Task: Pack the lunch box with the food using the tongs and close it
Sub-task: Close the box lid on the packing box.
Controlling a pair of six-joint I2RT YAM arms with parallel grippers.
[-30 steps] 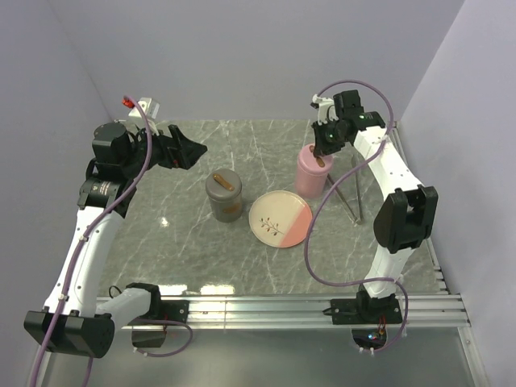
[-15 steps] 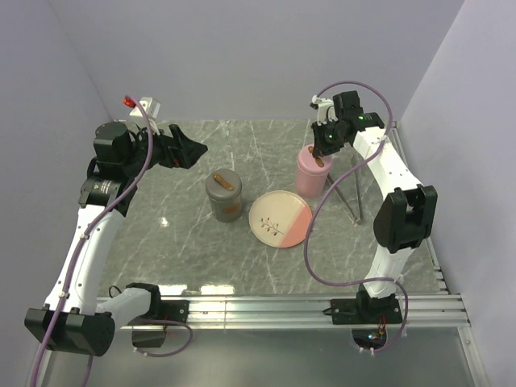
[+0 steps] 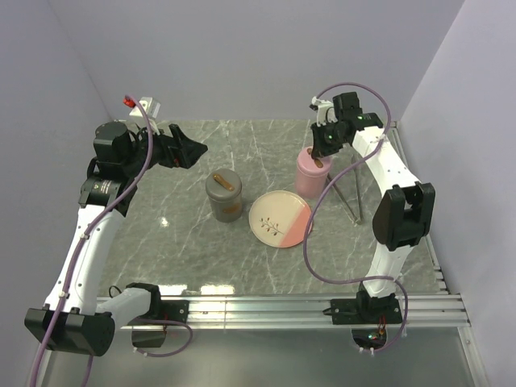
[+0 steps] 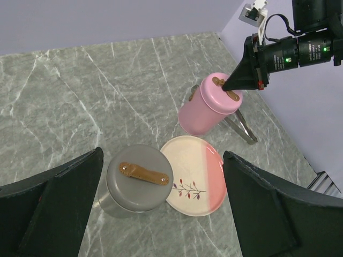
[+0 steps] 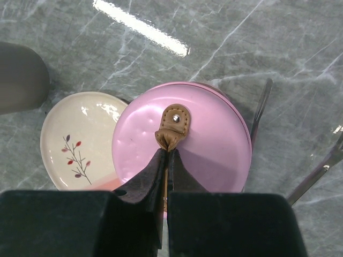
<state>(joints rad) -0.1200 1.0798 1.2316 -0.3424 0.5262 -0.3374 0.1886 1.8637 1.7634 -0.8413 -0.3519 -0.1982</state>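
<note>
At the far right of the bench [image 3: 185, 242]: pink lunch box [image 3: 310, 176], lid on, with my right end effector [image 5: 167, 152] pinched tight on its brown lid strap [image 5: 174, 124]. Tongs [image 3: 348, 190] lay flat on the bench just right of that box, untouched. Plate [image 3: 280, 220] sat near its front; grey container [image 3: 223, 196], lidded, left of the plate. My left end effector [image 3: 187, 150] was spread wide, holding nothing, at far left.

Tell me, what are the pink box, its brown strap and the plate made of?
Pink box: probably painted metal, glossy with tiny dents. Strap: looks like leather, stitched edge and a rivet. Plate: likely glazed ceramic, shiny highlights.
</note>
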